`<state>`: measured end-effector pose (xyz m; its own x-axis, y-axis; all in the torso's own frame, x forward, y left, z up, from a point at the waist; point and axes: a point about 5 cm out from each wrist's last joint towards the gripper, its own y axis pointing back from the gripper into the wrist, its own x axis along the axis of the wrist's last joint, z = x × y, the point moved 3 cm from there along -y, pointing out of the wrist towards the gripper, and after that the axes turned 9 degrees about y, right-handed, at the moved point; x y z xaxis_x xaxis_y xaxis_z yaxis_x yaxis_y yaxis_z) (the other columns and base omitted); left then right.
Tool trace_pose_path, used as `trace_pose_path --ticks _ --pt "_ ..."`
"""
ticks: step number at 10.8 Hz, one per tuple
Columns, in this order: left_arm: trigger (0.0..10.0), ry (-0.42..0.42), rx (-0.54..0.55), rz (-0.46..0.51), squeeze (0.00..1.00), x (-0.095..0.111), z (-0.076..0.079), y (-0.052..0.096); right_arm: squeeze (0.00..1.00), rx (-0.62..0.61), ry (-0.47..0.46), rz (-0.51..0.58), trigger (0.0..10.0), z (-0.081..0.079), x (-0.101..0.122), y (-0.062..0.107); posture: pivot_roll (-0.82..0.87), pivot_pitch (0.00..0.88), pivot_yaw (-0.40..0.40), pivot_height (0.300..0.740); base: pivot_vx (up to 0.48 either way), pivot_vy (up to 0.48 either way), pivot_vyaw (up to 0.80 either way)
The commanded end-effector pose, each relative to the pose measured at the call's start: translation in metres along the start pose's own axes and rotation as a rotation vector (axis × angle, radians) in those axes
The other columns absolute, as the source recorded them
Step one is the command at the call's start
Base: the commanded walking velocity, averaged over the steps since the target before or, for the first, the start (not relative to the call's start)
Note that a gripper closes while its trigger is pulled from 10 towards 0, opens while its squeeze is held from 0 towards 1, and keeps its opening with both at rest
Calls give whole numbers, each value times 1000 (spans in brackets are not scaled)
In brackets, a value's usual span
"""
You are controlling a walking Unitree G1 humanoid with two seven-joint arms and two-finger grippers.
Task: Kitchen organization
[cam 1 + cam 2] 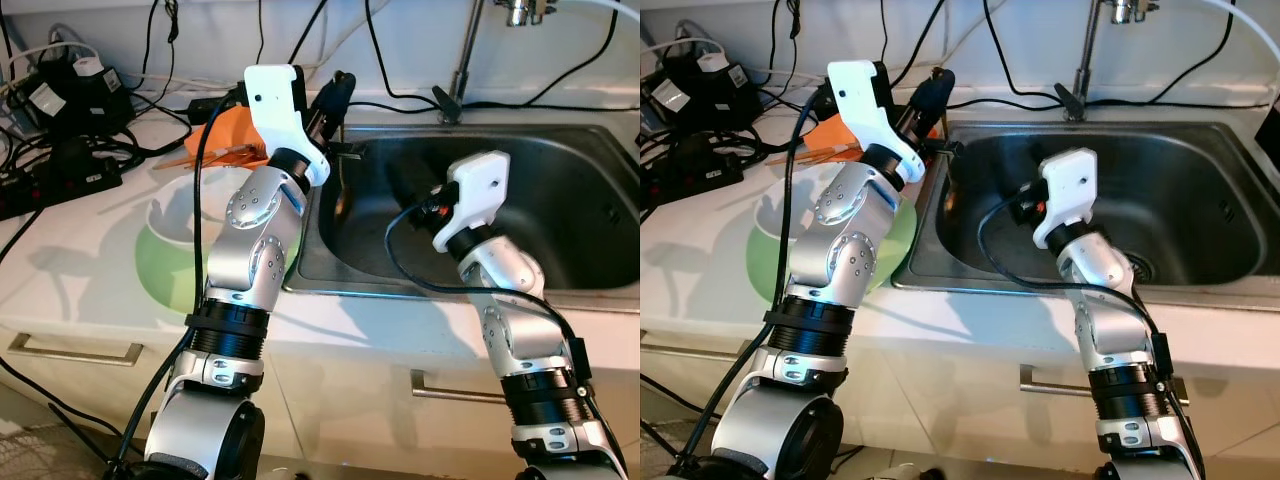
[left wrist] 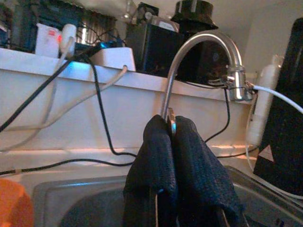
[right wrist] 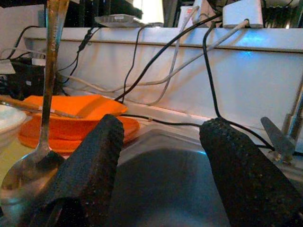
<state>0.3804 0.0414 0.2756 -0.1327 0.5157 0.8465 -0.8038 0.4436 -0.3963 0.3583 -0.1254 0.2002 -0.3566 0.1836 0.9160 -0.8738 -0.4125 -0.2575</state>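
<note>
Left gripper point(image 2: 173, 137) is closed on a spoon point(image 1: 341, 190) hung over the sink point(image 1: 560, 160) edge, right gripper point(image 3: 161, 165) held wide; the thin handle could slip free.

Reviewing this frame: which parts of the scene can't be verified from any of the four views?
- Left claw: shut on the spoon; its grip point is covered by the fingers.
- Right claw: open above the sink; in the eye views its own wrist housing hides the fingers.
- Green bowl: the left arm and a white bowl cover part of it; contents unclear.
- Orange dish: what lies across it is too thin to identify.
</note>
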Motion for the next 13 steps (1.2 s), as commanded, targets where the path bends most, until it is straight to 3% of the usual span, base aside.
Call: trace_pose_path --ticks 1,2,6,10,13 --pt "10000 19 -18 -10 0 1 0 0 0 33 -3 27 10000 -8 9 -1 -12 0 147 740 0 0 0" --pt "10000 47 -32 -21 0 0 -1 2 0 51 -11 28 10000 -13 9 -1 -12 0 154 740 0 0 0" --pt "10000 28 -91 -58 0 -7 10 2 0 152 -46 47 10000 -36 12 2 -20 0 167 740 0 0 0" --pt "10000 35 -110 -65 0 -11 15 3 0 270 -66 54 10000 -49 14 11 -26 0 163 740 0 0 0" --pt "10000 48 -120 -76 0 -14 18 4 0 261 -81 47 10000 -50 13 10 -21 0 157 740 0 0 0"
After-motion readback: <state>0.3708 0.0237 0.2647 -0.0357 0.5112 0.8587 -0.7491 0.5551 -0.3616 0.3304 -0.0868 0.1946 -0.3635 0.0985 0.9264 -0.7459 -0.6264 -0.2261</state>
